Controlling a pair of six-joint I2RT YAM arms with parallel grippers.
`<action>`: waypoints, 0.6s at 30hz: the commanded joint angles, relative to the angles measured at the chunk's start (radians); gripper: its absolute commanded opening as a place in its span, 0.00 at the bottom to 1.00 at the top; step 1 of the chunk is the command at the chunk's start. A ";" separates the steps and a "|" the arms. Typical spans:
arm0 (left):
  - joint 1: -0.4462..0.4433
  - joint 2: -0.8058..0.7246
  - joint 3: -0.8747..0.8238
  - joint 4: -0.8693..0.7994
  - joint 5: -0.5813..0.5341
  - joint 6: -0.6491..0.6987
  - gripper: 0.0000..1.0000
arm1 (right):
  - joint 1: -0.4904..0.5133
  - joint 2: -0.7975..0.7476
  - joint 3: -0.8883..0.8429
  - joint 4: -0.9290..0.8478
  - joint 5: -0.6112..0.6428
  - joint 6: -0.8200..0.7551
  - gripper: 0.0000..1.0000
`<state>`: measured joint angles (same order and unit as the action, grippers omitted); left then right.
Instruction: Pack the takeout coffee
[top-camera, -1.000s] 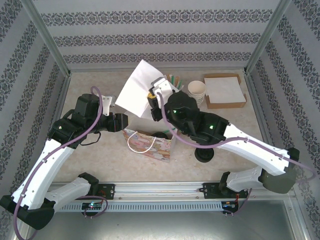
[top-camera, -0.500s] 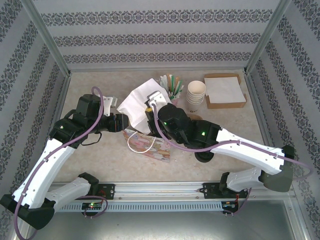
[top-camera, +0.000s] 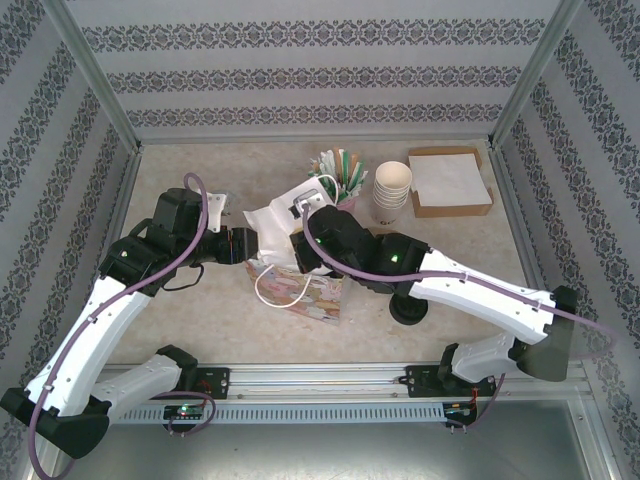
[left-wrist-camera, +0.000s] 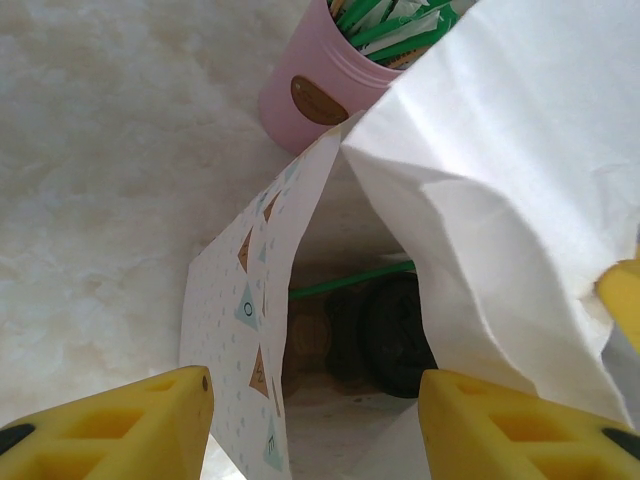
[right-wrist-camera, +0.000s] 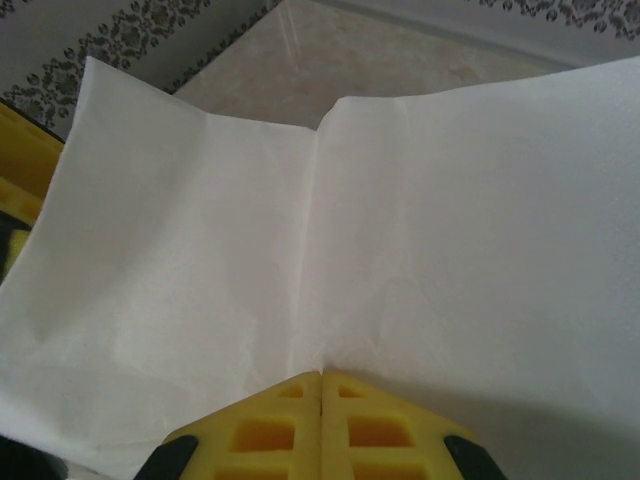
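Clamped napkin (right-wrist-camera: 300, 220) tight between right fingers (right-wrist-camera: 295, 400); held left fingers (left-wrist-camera: 110, 425) apart astride bag (left-wrist-camera: 240, 330) (coffee (left-wrist-camera: 400, 335) inside, just ahead).

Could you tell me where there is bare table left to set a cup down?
Bare table lies in the far left corner, between the wall and the white napkin, and on the right, between the cardboard tray and the right arm. The middle is crowded: paper bag, pink cup, cream cups and right arm.
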<state>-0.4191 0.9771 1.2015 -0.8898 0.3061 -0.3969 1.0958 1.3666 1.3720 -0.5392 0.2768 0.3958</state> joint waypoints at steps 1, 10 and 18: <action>-0.013 -0.002 -0.008 0.017 -0.007 -0.003 0.57 | -0.013 0.016 0.005 -0.052 -0.053 0.036 0.00; -0.012 -0.002 -0.006 0.012 -0.012 -0.001 0.57 | -0.031 0.087 0.038 -0.154 -0.061 -0.008 0.00; -0.013 -0.002 -0.003 0.009 -0.017 0.000 0.57 | -0.037 0.131 0.070 -0.154 -0.144 -0.028 0.00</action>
<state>-0.4191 0.9771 1.2015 -0.8902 0.3035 -0.3969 1.0683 1.4887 1.4078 -0.6743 0.1719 0.3862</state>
